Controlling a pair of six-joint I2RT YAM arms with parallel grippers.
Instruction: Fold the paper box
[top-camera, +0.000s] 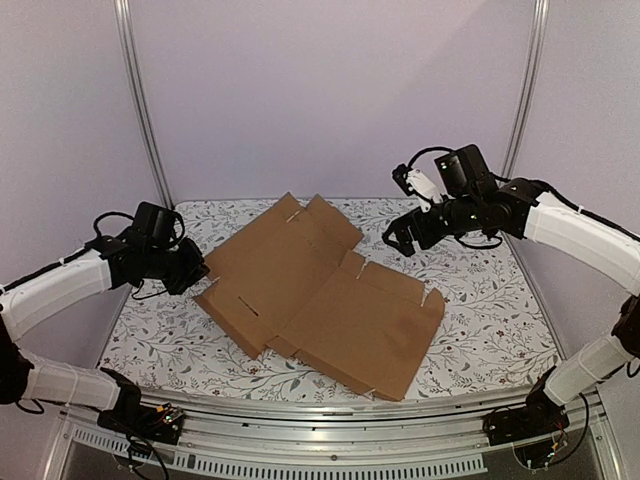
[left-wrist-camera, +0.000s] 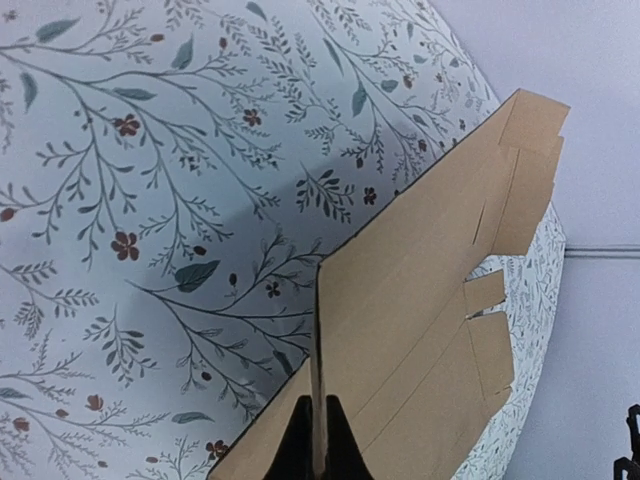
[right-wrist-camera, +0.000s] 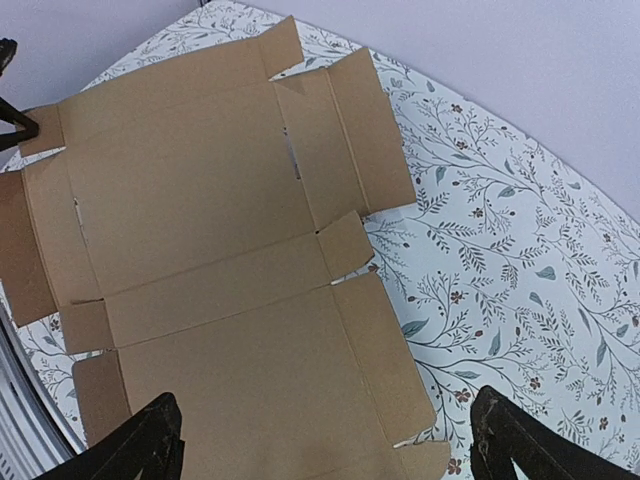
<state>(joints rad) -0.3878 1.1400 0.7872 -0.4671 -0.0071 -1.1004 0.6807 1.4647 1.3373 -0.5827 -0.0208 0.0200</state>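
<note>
The left pincer (top-camera: 193, 274) clamps an edge flap of the paper box (top-camera: 320, 290), an unfolded sheet spreading away from it across the counter (top-camera: 480, 320); the right pincer (top-camera: 405, 238) hangs wide open above its far side. Light, stiff corrugated board, it should bend only along its creases, so flap edges look the best hold.
</note>
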